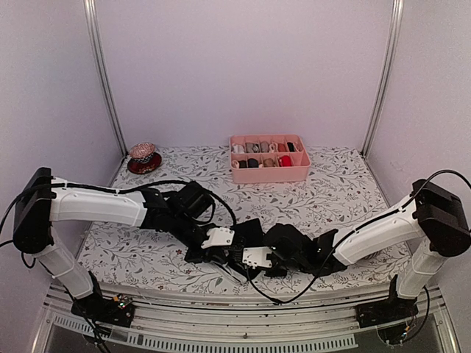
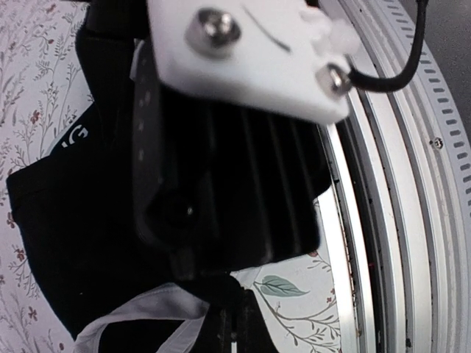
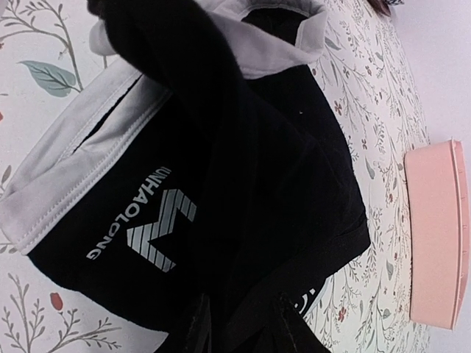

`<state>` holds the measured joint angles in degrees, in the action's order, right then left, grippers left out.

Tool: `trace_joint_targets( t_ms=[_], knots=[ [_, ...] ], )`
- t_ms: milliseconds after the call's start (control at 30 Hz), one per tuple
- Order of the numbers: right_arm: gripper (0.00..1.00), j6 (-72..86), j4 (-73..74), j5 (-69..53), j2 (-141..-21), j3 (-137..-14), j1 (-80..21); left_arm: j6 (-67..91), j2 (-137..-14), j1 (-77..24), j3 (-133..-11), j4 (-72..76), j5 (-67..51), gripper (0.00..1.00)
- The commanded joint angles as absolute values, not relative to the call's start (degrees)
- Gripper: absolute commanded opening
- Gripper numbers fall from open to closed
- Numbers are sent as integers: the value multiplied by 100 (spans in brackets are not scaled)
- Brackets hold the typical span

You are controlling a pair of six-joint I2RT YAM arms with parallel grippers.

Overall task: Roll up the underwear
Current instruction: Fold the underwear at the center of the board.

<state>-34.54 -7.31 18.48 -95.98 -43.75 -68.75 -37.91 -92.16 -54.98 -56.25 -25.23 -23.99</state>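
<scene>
Black underwear (image 1: pixel 249 232) lies bunched near the table's front edge, under both grippers. In the right wrist view it (image 3: pixel 243 169) shows a white striped logo with letters and a pale band (image 3: pixel 73 169) along its left edge. A black waistband with white letters shows in the left wrist view (image 2: pixel 73 136). I cannot tell one pair from two. My right gripper (image 1: pixel 246 266) (image 3: pixel 243 327) has black fabric between its fingers. My left gripper (image 1: pixel 227 254) (image 2: pixel 237 327) has its fingers close together by a pale strip (image 2: pixel 140 316). The right gripper's body (image 2: pixel 221 184) hides much of the cloth.
A pink divided tray (image 1: pixel 268 158) with small fabric bundles stands at the back centre; its side shows in the right wrist view (image 3: pixel 438 235). A red round object on a dark saucer (image 1: pixel 143 157) sits at the back left. The metal front rail (image 2: pixel 383 220) runs just beside the grippers.
</scene>
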Motion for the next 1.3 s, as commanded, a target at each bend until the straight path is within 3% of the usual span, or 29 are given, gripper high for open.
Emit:
trace_joint_targets(
  t_ms=[0, 167, 267, 400, 1000, 1267],
  knots=[
    [30, -3460, -841, 2164, -9971, -4468, -6909, -3788, -9189, -5476, -5748, -2592, -2497, 1],
    [27, -3472, -889, 2301, -10030, -4456, -6902, -3805, -9185, -5477, -5756, -2617, -2506, 1],
    [11, -3480, -897, 2579, -10056, -4488, -6878, -3812, -9169, -5476, -5750, -2628, -2505, 1],
    [3, -3515, -897, 2910, -10029, -4486, -6838, -3821, -9134, -5480, -5731, -2636, -2480, 1],
    [2, -4205, 25, 3516, -9254, -4760, -6844, -3653, -9259, -5617, -6258, -3206, -3019, 2],
    [2, -4516, -132, 3801, -9185, -4249, -6802, -3569, -9721, -5735, -6573, -3491, -3443, 3]
  ],
)
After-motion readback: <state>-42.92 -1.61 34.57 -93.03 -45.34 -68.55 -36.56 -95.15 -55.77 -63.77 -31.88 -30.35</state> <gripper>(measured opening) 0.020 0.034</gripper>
